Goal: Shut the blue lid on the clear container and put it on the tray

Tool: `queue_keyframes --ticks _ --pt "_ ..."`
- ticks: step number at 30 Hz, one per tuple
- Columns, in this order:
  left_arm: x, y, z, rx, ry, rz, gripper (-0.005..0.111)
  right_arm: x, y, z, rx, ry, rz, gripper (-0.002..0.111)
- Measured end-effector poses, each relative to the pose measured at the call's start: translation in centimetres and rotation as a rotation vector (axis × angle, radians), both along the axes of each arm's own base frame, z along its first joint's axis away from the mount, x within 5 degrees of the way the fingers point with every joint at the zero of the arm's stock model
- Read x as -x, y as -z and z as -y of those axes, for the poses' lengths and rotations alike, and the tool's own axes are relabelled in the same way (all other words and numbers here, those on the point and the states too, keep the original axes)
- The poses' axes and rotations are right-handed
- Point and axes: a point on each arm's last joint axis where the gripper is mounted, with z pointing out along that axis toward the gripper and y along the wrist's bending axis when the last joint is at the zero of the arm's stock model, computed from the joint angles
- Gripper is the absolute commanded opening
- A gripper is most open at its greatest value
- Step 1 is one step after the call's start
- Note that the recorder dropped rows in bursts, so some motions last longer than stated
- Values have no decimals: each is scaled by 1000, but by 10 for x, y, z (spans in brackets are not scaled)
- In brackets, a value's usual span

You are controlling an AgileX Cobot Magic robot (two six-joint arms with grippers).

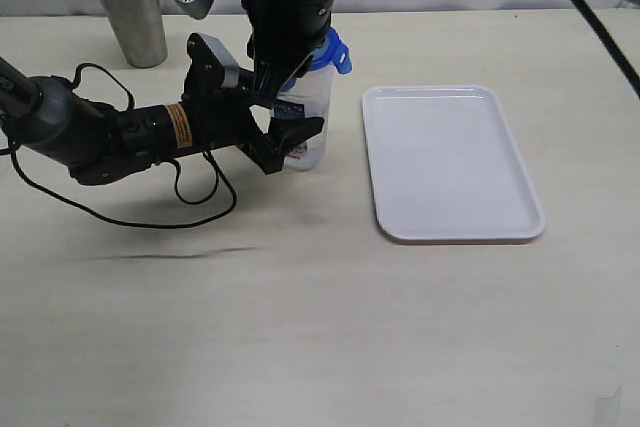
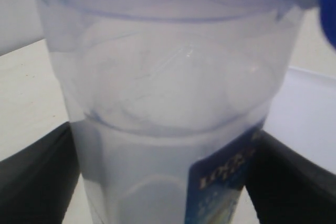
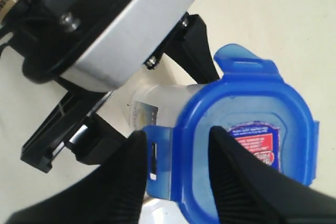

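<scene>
Beige tabletop [image 1: 300,327]: clear container [image 2: 168,103] in grasp of left gripper [image 1: 293,139], right gripper [image 3: 177,136] open-jawed over the blue lid [image 3: 252,106].

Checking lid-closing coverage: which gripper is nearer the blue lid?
Right. The right gripper is over the blue lid, straddling one flap. The left gripper is lower down, clamped around the body of the clear container.

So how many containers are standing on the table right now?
2. The steel cup stands at the back left; the clear container stands left of the tray, held in the left gripper. The arms could hide more.
</scene>
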Motion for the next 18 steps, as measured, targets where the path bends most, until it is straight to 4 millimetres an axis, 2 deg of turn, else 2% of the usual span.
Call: queue_keyframes --ticks 6,18 --pt "-1 0 0 6 -10 -7 0 2 7 -6 103 -23 40 38" --pt "-2 -1 0 8 -17 -12 0 5 19 -13 195 -74 72 38"
